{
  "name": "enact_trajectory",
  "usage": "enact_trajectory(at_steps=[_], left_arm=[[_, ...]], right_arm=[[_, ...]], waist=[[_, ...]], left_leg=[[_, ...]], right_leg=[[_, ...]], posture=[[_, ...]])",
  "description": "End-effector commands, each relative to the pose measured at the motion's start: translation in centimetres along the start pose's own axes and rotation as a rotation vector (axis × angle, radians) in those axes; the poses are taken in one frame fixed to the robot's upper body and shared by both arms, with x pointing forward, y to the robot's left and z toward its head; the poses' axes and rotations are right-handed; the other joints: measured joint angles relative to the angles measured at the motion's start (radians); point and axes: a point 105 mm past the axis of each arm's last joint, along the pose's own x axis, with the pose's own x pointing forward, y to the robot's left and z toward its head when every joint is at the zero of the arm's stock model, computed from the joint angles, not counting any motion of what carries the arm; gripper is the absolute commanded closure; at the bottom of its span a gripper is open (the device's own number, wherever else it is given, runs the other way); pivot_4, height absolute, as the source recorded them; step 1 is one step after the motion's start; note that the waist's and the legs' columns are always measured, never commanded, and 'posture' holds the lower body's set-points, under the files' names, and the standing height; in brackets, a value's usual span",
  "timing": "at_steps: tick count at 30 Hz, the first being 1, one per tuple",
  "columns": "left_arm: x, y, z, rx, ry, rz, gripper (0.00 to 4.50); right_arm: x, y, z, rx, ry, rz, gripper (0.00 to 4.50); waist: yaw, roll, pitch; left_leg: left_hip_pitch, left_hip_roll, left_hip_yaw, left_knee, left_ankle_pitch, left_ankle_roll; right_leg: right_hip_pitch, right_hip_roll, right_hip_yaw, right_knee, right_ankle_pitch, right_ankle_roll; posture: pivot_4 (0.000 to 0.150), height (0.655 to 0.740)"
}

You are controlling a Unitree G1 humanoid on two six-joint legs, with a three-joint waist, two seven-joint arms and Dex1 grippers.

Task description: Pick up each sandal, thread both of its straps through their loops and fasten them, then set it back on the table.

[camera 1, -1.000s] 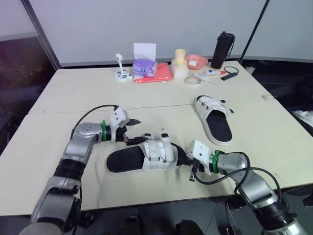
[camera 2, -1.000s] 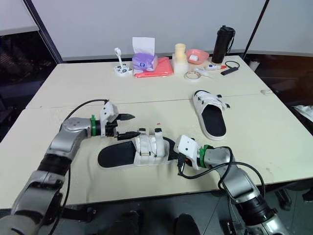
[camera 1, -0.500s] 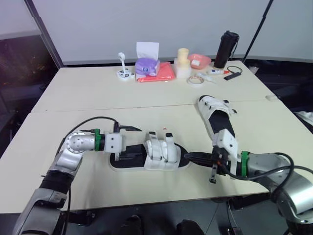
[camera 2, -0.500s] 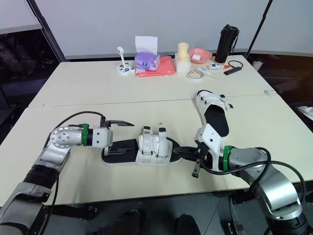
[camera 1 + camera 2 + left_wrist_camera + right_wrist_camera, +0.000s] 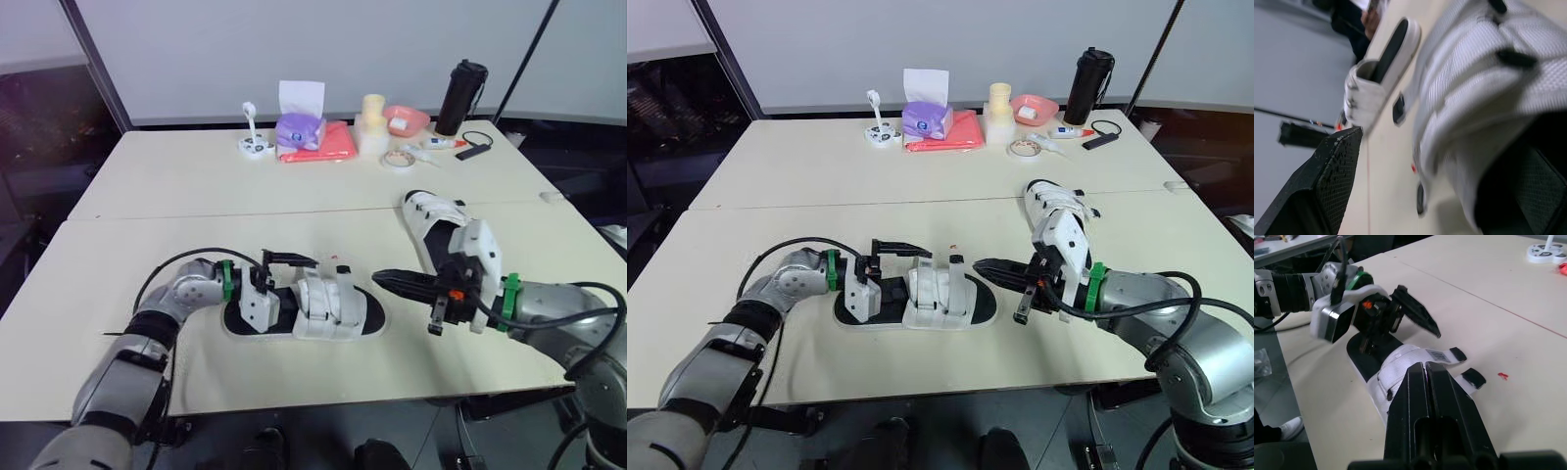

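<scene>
Item: near sandal [image 5: 313, 311], flat on the table [image 5: 196, 196]. White ribbed-mesh straps with black tab ends; smooth black footbed.
My left gripper [image 5: 294, 279] gaped wide at its heel end, one finger above the straps and one on the footbed, clamping nothing; probably there to steady it.
My right gripper [image 5: 380, 278] pointed at its toe, fingers pressed together, empty, just apart.
Second sandal [image 5: 436, 220]: beyond the toe.

The near sandal [image 5: 323, 308], black-soled with two white straps [image 5: 328, 299], lies flat on its sole, heel end under the body of the open left gripper [image 5: 294, 277] and toe end just beside the right gripper [image 5: 380, 279]. The straps' black-tipped ends poke out. The second sandal [image 5: 431, 217] lies flat beyond the right gripper.
</scene>
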Motion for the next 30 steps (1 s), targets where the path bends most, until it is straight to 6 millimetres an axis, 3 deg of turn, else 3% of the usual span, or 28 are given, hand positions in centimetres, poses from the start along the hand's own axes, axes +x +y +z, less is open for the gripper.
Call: enact_trajectory(at_steps=[1, 8, 9, 13, 17, 19, 22, 30], left_arm=[[1.1, 0.4, 1.0, 0.083, -0.070, 0.005, 0.03], [3.2, 0.5, 1.7, 0.156, -0.126, 0.014, 0.03], [3.3, 0.5, 1.7, 0.164, -0.129, 0.012, 0.27], [3.6, 0.2, 1.5, 0.181, -0.128, 0.017, 1.80], [3.6, 0.2, 1.4, 0.201, -0.133, 0.030, 3.92], [3.6, 0.3, 1.3, 0.206, -0.131, 0.047, 4.49], [3.4, 1.1, 0.8, 0.204, -0.100, 0.093, 4.49], [2.5, 5.9, -4.3, 0.053, 0.218, 0.305, 4.49]], right_arm=[[-0.4, 0.1, 1.1, -0.051, -0.026, -0.012, 4.50], [-0.4, -0.1, 0.9, -0.063, -0.010, -0.026, 4.50], [-0.4, -0.1, 0.9, -0.064, -0.009, -0.028, 4.50], [-0.4, -0.2, 0.8, -0.067, -0.005, -0.035, 4.50], [-0.3, -0.2, 0.7, -0.067, -0.004, -0.039, 4.50], [-0.3, -0.2, 0.6, -0.066, -0.003, -0.040, 4.50], [-0.1, -0.2, 0.6, -0.067, -0.004, -0.039, 4.50], [0.2, -0.2, 0.5, -0.073, -0.006, -0.037, 4.50]], waist=[[0.000, 0.000, 0.000], [0.000, -0.001, 0.000], [0.000, -0.001, 0.000], [0.000, -0.001, 0.000], [0.002, 0.000, 0.000], [0.001, 0.000, 0.000], [0.001, 0.000, 0.000], [0.000, 0.000, 0.000]], left_leg=[[0.000, 0.000, 0.000, 0.000, 0.000, 0.000], [0.000, -0.001, 0.000, 0.001, 0.000, 0.000], [0.000, -0.001, 0.000, 0.002, 0.000, 0.000], [0.000, -0.001, 0.000, 0.003, 0.000, 0.000], [0.000, -0.001, 0.000, 0.005, 0.000, 0.000], [0.000, -0.002, 0.000, 0.008, 0.000, 0.000], [0.000, -0.002, 0.000, 0.011, 0.000, 0.000], [-0.001, -0.002, -0.001, 0.014, 0.000, 0.000]], right_leg=[[0.000, 0.000, 0.000, 0.000, 0.000, 0.000], [0.000, 0.000, 0.000, 0.003, 0.000, 0.001], [-0.001, 0.000, 0.000, 0.004, 0.000, 0.001], [-0.001, 0.000, 0.000, 0.007, 0.000, 0.001], [-0.001, 0.000, 0.000, 0.010, 0.000, 0.002], [-0.001, 0.000, 0.000, 0.011, 0.000, 0.002], [0.001, 0.000, 0.000, 0.012, 0.000, 0.002], [0.001, 0.000, 0.000, 0.013, -0.001, 0.002]], posture=[[0.150, 0.7400], [0.150, 0.7400], [0.150, 0.7400], [0.150, 0.7400], [0.150, 0.7400], [0.150, 0.7400], [0.150, 0.7400], [0.150, 0.7400]])
